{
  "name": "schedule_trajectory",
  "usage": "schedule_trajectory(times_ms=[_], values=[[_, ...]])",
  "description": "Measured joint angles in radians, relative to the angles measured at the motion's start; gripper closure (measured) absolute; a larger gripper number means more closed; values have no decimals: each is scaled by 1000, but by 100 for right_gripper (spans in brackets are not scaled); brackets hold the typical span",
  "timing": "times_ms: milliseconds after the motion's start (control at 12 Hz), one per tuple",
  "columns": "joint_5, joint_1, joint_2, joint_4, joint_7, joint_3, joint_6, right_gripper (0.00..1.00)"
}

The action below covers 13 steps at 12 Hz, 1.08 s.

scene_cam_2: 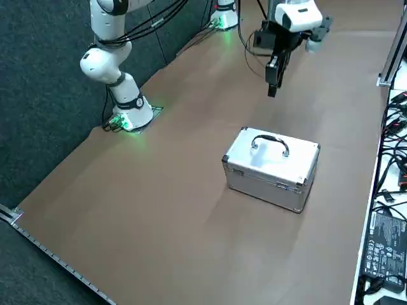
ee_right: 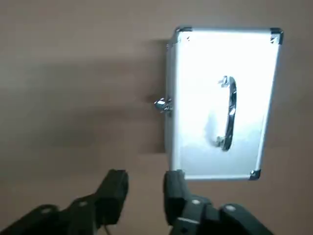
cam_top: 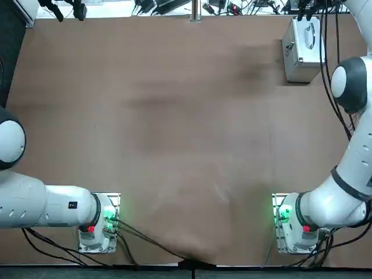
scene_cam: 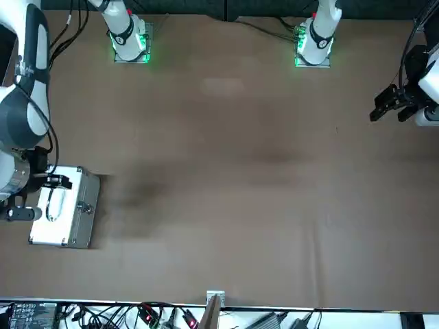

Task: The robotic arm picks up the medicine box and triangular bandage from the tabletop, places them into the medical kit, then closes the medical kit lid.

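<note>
from left in the front view: the robot's r. arm [scene_cam: 31,75] reaches in over the desk [scene_cam: 226,178], its r. end effector [scene_cam: 46,197] hanging by the kit [scene_cam: 65,212]. the wrist view shows the two fingers spread well apart, nothing btwn. them, no hold on kit or handle [ee_right: 231,113]. next to the right comes the kit itself, a silver alum. case, upright on the desk near the arm's side, its lid [scene_cam_2: 270,155] down flat & shut, handle on top. on the case's side facing mid-desk sits the latch [scene_cam: 85,208]; whether it's fastened, can't tell.

med. box & bandage: neither shows in any view. w/ the lid down, they're prob. inside the kit, but the pics can't confirm it, as the interior is hidden.

status, by judgment: task looks abt. done. lid closing is complete as far as seen; packing of both items is likely done too, tho unverified. what's left is prob. just drawing the arm clear & parking it, w/ no further grasp called for. main risk: a low or sideways exit might clip the handle or nudge the case, so a lift first wd. be safer.
</note>
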Motion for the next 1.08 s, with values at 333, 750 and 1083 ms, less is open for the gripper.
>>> schedule_trajectory(times_ms=[333, 750, 1083], values=[[30, 25, -82, 0, 19, 0, -56, 11], [62, 26, -230, -57, 20, -2, -111, 0], [62, 26, -371, -199, 23, -4, -117, 0]])
